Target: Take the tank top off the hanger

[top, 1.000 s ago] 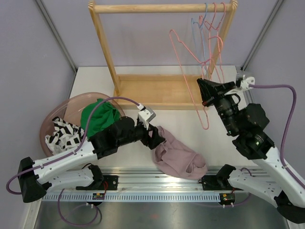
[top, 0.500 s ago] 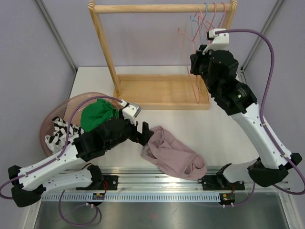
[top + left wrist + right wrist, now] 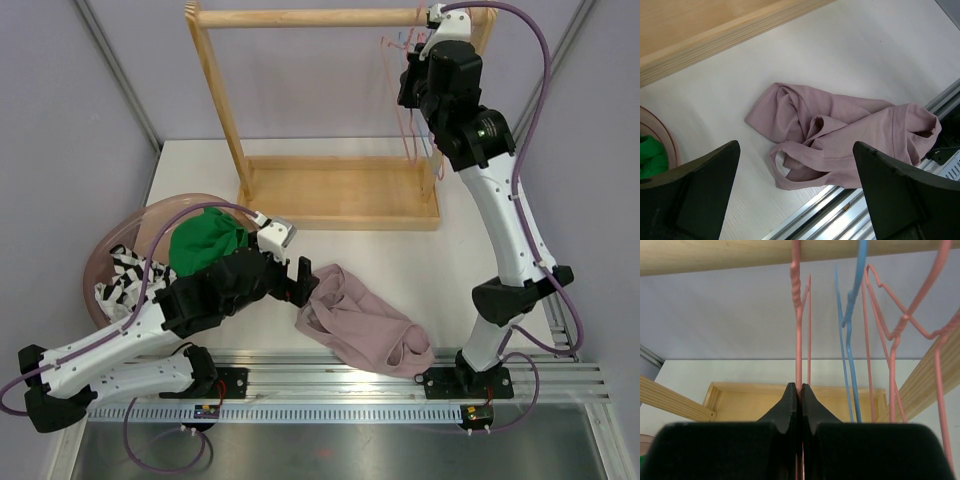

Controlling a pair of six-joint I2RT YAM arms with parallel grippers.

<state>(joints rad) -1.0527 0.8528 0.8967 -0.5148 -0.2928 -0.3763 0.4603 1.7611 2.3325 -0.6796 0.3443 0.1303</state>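
The tank top [image 3: 365, 325] is lying crumpled on the desk [image 3: 400, 255], near the front edge and fully clear of any hanger. Judged from this, the removal itself is complete. The step in hand appears to be putting the bare hanger back on the rack [image 3: 215, 90].

**Right arm** [image 3: 500, 200]: it is reaching up to the wooden rail [image 3: 715, 252]. The right jaws are pressing together on the wire of a pink hanger [image 3: 798, 340], just below the twisted neck. The hook is running up to the rail, but the wrist view does not show whether it is fully seated. A blue hanger [image 3: 847, 350] and more pink ones are hanging just beside it on the right.

**Left arm** [image 3: 150, 320]: it is hovering well above the desk beside the tank top. The left jaws are standing wide apart and holding nothing. In the wrist view the garment [image 3: 840, 135] is lying between and beyond the two fingers, untouched.

**Other items**: a pink basin [image 3: 95, 255] is sitting at the left of the desk, with a green cloth [image 3: 205, 245] and a black-and-white cloth inside.

**Next move**: confirm that the hook is bearing on the rail. Then part the right jaws and draw the arm straight back. Keep it clear of the neighbouring wires, which could snag.
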